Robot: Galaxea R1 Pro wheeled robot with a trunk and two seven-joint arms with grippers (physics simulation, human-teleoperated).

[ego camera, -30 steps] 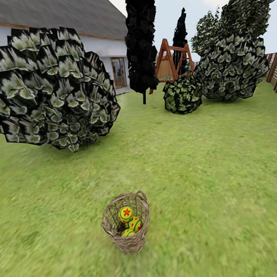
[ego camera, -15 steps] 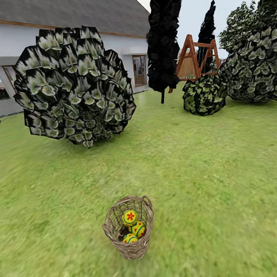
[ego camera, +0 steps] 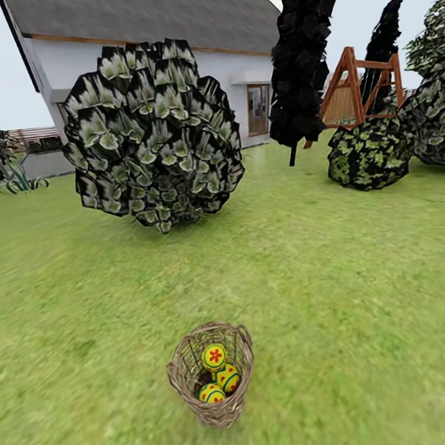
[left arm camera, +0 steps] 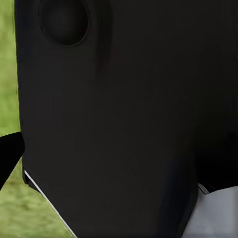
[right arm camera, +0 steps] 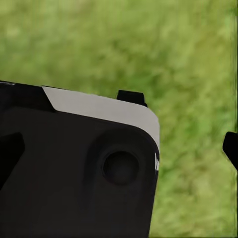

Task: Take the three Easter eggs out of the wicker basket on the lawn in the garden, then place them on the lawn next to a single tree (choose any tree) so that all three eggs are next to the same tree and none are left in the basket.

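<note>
Swinging leftward since the earlier frames, the head camera now takes in more of the house [ego camera: 160, 23] and slides the bush [ego camera: 151, 134] and playset [ego camera: 361, 78] rightward across the picture; the things themselves have not moved. On the lawn [ego camera: 360, 290] the basket [ego camera: 215, 405] stands upright, low in the head view, with all three eggs [ego camera: 218, 374] inside, one on top and two below it. Both wrist views look onto dark robot body with grass beyond, so I cannot tell whether either gripper is spread or closed. The step looks like an approach: best to stop with the basket centred and within arm's reach, then descend straight over the top egg, clear of the rim and loop handles.
</note>
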